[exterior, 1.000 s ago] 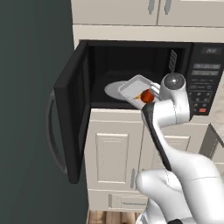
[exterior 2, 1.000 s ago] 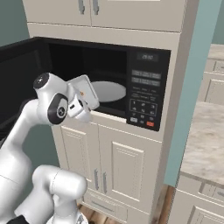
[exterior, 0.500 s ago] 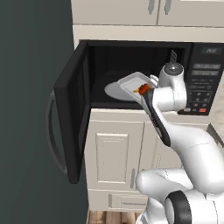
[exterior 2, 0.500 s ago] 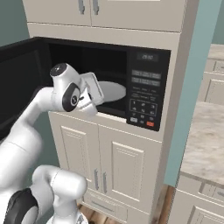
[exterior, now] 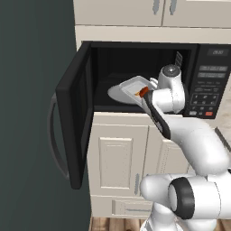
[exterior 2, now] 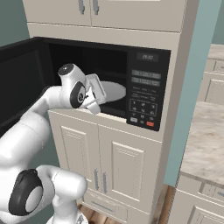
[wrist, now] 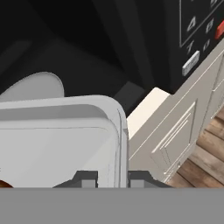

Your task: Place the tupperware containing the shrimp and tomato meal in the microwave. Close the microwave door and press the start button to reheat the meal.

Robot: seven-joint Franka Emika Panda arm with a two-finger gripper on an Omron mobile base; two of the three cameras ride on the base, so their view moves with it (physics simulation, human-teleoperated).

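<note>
Cream cabinets [exterior: 119,158] framed the built-in microwave [exterior: 149,76], whose microwave door [exterior: 74,113] stood swung wide to the left. At the mouth of the cavity, the tool [wrist: 112,177] was clamped on the rim of the tupperware [exterior: 135,88], 1 finger on each side of the raised edge in the hand view. The tray hung tilted, partly over the round white turntable [exterior 2: 111,91] and not resting on it. In the left base view the red tomato [exterior: 143,91] sat near the tray's held edge; the shrimp was too small to make out.

To do this step well, I judged the wrist should level the tray before going deeper, since the tilt could roll the tomato toward the held rim. The tray should then travel inward until centred over the turntable, come down flat, and only then be let go, with the hand backing straight out clear of the door's swing.

Compared with 1 second earlier, the tray had moved only slightly inward at the mouth of the cavity, and the hand had risen and reached further in. The grip on the rim looked unchanged
</note>
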